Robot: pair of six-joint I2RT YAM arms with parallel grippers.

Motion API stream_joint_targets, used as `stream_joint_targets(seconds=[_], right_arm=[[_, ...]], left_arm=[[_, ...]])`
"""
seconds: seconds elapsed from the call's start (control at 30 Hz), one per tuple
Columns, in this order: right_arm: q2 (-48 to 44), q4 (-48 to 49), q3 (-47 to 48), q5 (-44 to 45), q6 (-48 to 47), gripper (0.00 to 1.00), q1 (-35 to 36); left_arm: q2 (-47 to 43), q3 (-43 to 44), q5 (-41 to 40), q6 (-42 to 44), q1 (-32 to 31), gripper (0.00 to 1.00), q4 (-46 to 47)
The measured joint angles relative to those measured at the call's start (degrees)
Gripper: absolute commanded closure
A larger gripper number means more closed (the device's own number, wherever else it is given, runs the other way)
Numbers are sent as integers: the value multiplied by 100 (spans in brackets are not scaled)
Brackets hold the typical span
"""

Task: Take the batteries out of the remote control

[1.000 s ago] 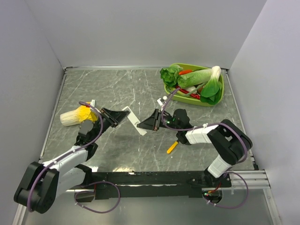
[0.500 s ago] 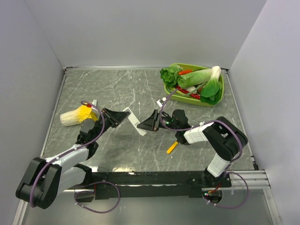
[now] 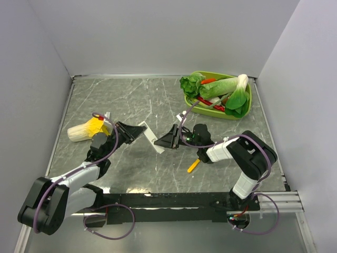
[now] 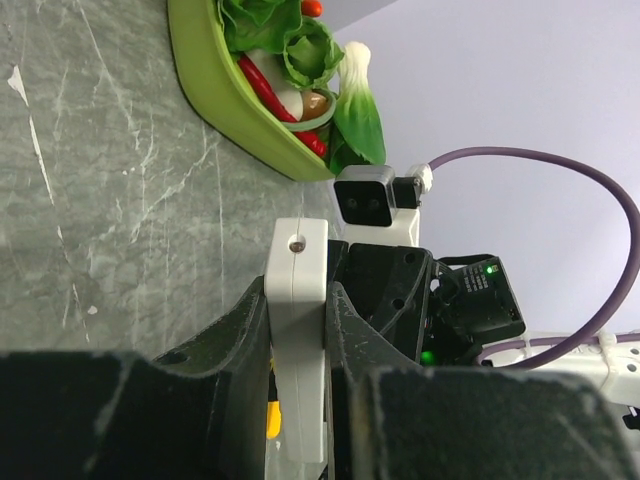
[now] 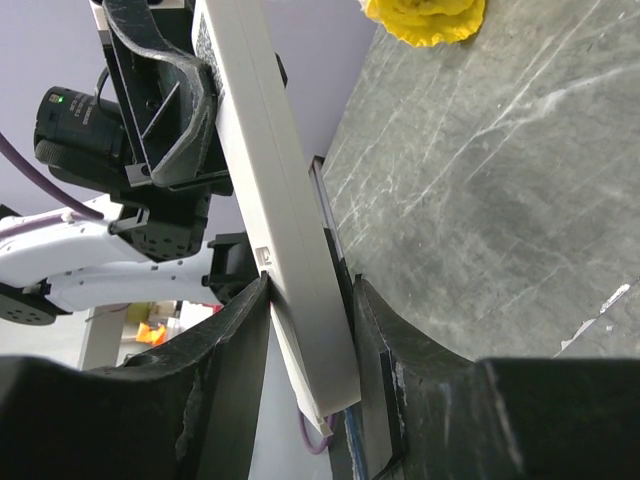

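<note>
Compared with a second ago, the right gripper (image 3: 162, 142) has come down slightly. The white remote control (image 3: 151, 138) stays bridged between them above the grey table (image 3: 158, 105). The left claw clamps one end of the remote. The right claw stands narrow around the other end, though whether it presses cannot be told. A dark speckled patch on the remote, seen from the right wrist, is too blurred to read.

Remote control (image 4: 297, 330) lower end in view, flanks behind left fingers (image 4: 225, 350); green tray (image 4: 215, 90) cropped at top.
</note>
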Motion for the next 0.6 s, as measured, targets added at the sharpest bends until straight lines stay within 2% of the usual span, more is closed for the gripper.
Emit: stream_joint_targets(seconds=[0.1,0.23,0.6], right_arm=[[0,28,-48,-13,0,69,0],[0,140,-127,-42,0,61,-11],[61,339,-221,-83,26,56,-55]], left_arm=[[0,2,48,-4,0,99,-61],[9,26,111,-20,0,99,-114],[221,118,221,-59,-4,99,-101]])
